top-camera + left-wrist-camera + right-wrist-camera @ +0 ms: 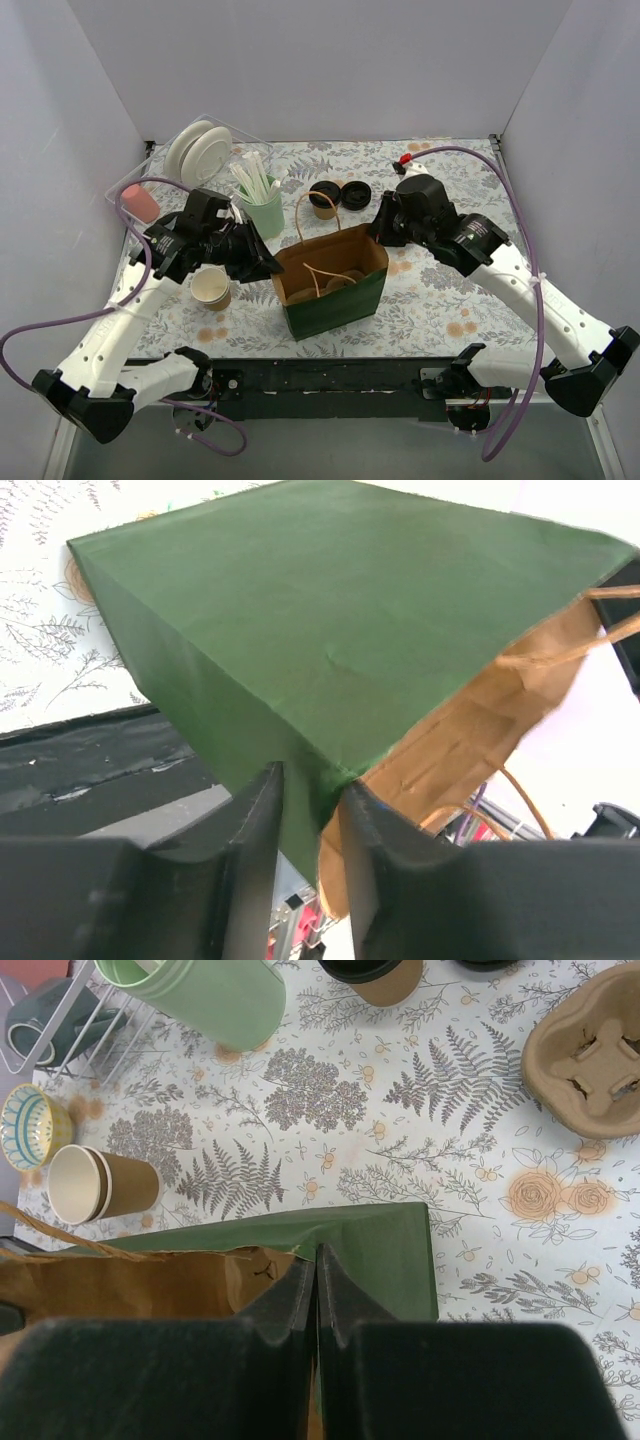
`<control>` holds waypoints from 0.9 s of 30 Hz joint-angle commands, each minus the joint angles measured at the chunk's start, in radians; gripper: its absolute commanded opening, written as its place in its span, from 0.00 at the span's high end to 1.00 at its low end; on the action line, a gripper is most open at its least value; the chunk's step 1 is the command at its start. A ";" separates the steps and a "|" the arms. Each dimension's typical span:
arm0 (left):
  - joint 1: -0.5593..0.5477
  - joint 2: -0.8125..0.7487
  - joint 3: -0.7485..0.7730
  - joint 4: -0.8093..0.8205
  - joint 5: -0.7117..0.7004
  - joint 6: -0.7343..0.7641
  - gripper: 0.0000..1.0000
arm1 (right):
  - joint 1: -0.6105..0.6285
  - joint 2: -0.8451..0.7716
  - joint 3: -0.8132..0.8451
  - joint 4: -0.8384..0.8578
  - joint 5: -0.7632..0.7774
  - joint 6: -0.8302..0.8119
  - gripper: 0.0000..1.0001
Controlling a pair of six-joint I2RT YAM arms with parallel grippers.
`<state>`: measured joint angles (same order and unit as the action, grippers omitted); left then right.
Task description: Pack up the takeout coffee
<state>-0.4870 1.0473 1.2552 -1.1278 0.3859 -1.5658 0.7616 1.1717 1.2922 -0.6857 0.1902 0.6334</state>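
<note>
You've got both grippers on the bag [335, 305], which stands upright mid-table w/ its mouth open. L gripper [312, 815] is at the left rim: jaws narrow, the green corner fold filling the gap between them. R gripper [316, 1295] is at the right rim, jaws pinched almost flat on the paper edge, brown lining on one side and green outside on the other. The coffee [323, 200] isn't in the bag. It sits upright on the table just past the bag's far side, lid on. A spare lid [356, 192] is right of it and the straw cup [263, 212] left. Open cups [210, 288] sit left of the bag, near the L arm.
</note>
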 commanded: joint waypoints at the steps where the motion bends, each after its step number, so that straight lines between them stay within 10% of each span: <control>1: -0.007 0.040 0.073 -0.015 -0.077 0.044 0.84 | 0.005 -0.035 -0.019 0.084 -0.011 -0.006 0.87; 9: -0.009 0.077 0.165 0.031 -0.186 0.214 1.00 | 0.005 -0.066 -0.054 0.215 -0.217 -0.159 0.77; 17: -0.007 0.016 0.121 0.094 -0.190 0.378 1.00 | 0.002 -0.096 0.056 0.220 -0.284 -0.285 0.38; 27: -0.007 -0.122 0.015 0.171 -0.142 0.530 1.00 | -0.002 -0.121 0.107 0.267 -0.112 -0.382 0.14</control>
<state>-0.4931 0.9779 1.3037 -0.9985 0.2276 -1.1110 0.7616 1.0767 1.3724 -0.4892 0.0021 0.3119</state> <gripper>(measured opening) 0.010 0.843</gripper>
